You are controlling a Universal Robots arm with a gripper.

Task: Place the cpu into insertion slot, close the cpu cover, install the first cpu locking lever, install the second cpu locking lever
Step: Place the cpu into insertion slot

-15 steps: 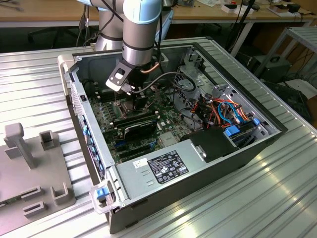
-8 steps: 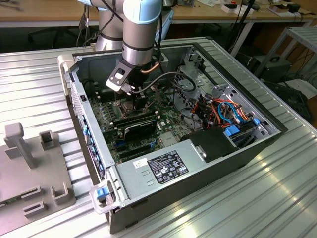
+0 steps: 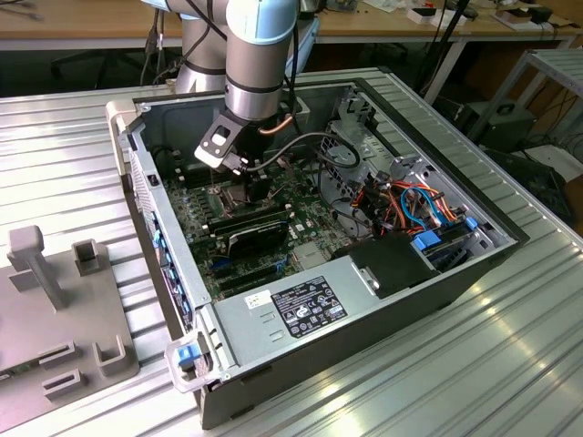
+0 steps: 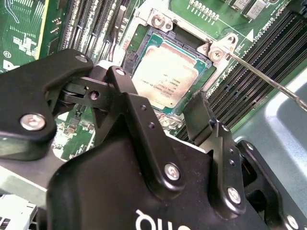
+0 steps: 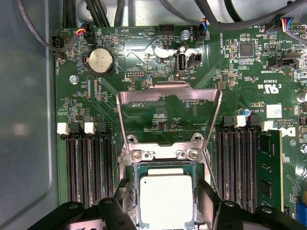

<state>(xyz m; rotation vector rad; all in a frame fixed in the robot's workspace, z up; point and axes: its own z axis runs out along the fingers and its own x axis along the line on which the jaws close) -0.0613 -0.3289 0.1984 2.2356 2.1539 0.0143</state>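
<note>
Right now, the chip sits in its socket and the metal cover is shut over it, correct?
No. The cpu does sit in the insertion slot, but the cpu cover is open, swung back off it; the first wrist view shows this.

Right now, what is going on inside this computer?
A robot arm reaches into the open computer case, with its gripper down at the processor chip. The chip lies in its socket on the green board. The hinged metal cover stands flipped up, not yet closed over it.
</note>
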